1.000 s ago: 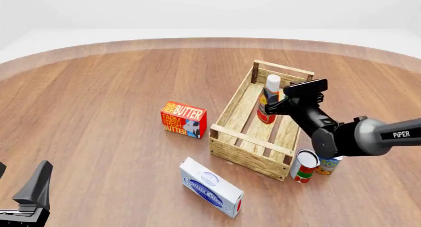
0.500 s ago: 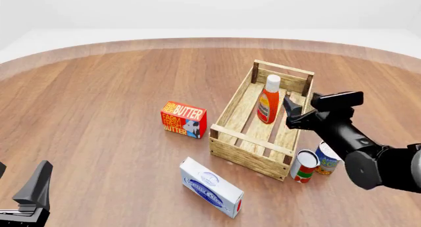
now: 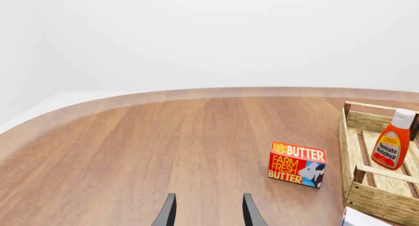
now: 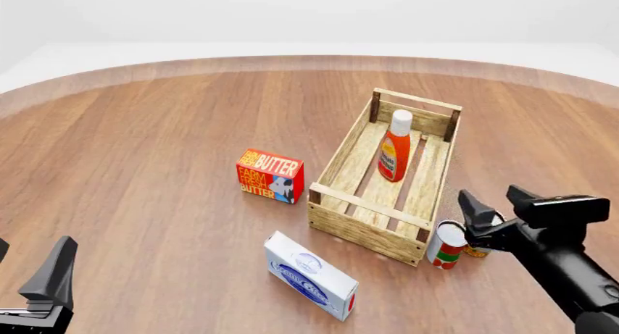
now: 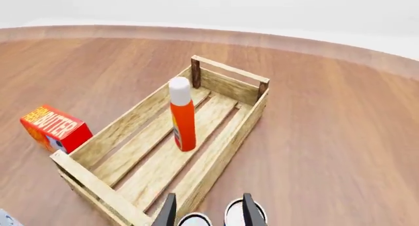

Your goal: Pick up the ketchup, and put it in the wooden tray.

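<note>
Ketchup [image 4: 393, 147] upright inside wooden tray [image 4: 360, 222] — ungripped.

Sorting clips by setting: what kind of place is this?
Likely a simulated tabletop test scene, not a real kitchen: a bare round wooden table against blank white, with groceries like a butter box and a wooden tray.

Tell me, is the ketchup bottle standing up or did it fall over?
Standing up. The ketchup stands inside the wooden tray, white cap on top, with no hand touching it.
</note>
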Controlling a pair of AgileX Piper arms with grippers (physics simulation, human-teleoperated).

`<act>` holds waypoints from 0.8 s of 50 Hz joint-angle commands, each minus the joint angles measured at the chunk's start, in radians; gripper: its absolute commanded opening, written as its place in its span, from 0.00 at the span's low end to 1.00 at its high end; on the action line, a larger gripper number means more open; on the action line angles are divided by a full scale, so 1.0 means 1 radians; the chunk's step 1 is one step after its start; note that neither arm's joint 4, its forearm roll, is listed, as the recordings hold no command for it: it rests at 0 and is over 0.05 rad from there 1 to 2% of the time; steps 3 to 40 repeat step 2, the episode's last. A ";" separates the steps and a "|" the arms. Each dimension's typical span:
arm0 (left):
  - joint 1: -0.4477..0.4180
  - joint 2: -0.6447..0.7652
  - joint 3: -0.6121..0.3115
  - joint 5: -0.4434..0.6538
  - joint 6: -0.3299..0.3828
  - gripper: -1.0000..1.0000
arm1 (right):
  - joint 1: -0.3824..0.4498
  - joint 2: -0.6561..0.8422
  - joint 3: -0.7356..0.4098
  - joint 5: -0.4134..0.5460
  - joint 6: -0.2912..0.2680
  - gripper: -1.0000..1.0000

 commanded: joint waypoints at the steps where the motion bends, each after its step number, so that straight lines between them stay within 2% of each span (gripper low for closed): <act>1: 0.000 0.000 0.000 0.000 0.000 1.00 | -0.056 -0.213 0.101 0.115 0.013 1.00; 2: 0.000 0.000 0.000 0.000 0.000 1.00 | -0.065 -0.247 0.107 0.147 0.014 1.00; 40: 0.000 0.000 0.000 0.000 0.000 1.00 | -0.065 -0.247 0.107 0.147 0.014 1.00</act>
